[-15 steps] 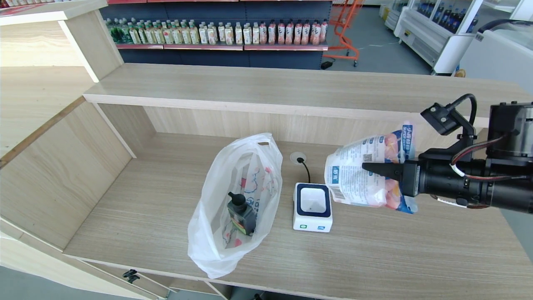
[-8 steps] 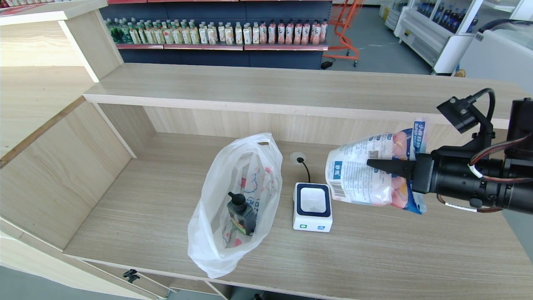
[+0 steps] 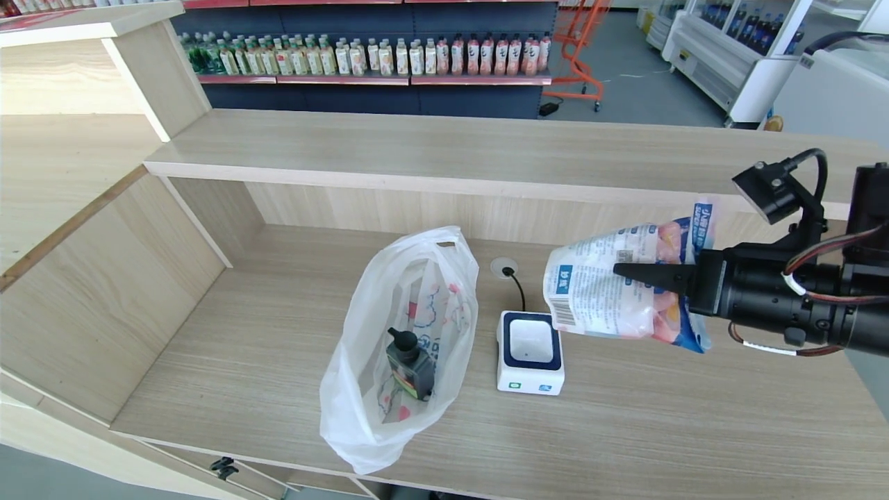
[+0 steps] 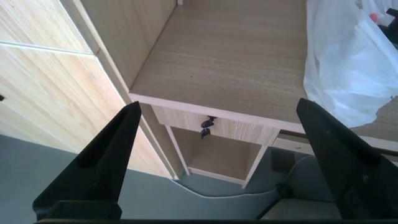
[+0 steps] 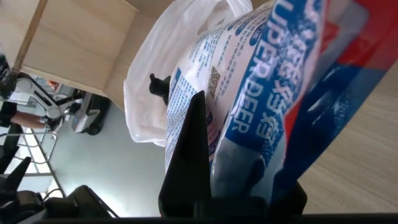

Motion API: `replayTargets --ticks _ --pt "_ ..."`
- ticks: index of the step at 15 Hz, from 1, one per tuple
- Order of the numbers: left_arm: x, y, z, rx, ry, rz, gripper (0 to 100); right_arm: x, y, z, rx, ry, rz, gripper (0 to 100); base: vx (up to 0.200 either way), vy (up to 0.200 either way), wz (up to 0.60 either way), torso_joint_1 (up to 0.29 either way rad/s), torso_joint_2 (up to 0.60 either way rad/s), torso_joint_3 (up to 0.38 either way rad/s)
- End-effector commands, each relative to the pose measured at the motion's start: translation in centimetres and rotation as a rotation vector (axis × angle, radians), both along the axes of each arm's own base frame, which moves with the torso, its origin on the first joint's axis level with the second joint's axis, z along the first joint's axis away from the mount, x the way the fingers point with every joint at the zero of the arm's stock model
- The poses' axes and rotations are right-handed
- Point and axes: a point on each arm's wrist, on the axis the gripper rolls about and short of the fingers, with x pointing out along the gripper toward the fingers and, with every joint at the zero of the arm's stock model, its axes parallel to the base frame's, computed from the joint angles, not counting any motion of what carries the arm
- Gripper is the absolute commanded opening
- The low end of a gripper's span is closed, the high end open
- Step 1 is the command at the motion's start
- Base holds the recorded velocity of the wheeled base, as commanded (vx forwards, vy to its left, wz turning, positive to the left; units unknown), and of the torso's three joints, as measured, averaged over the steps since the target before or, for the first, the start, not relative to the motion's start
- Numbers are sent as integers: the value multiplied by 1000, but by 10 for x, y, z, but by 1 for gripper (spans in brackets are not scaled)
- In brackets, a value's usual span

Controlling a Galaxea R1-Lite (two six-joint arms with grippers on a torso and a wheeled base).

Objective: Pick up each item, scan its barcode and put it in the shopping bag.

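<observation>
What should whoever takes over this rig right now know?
Left claw: open, empty, in front of the counter edge.
Right claw: shut on the snack bag, held in the air just right of the scanner, barcode corner nearest it.
Done: a dark bottle lies in the shopping bag.
Left: scan the snack bag if unread, then bag it.

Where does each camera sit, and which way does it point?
Head view: on the head, looking forward and down at counter, scanner, shopping bag; right gripper holds a snack bag.
Left wrist view: on the left wrist, looking down between the left gripper's open fingers at the counter's edge.
Right wrist view: on the right wrist, looking along its finger at the snack bag.
Shared: all show the shopping bag.
</observation>
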Motion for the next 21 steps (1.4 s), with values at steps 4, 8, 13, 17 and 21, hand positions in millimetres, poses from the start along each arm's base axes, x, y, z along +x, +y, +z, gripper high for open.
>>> replayTargets --ticks 4,8,13,17,21 --pt "0 0 0 -5 -1 -1 100 25 10 -21 -27 82 -7 0 0 100 0 11 6 -2" --pt "0 0 0 -5 -1 0 100 62 35 -48 -118 135 -128 0 0 0 0 0 0 0" --pt "0 0 0 -5 -1 0 100 82 77 -59 -131 141 -43 0 0 0 0 0 0 0" --pt "0 0 0 -5 -1 0 100 103 104 -93 -116 101 -2 0 0 0 0 0 0 0" --pt "0 0 0 -5 -1 0 100 123 117 -109 -167 37 24 0 0 0 0 0 0 0"
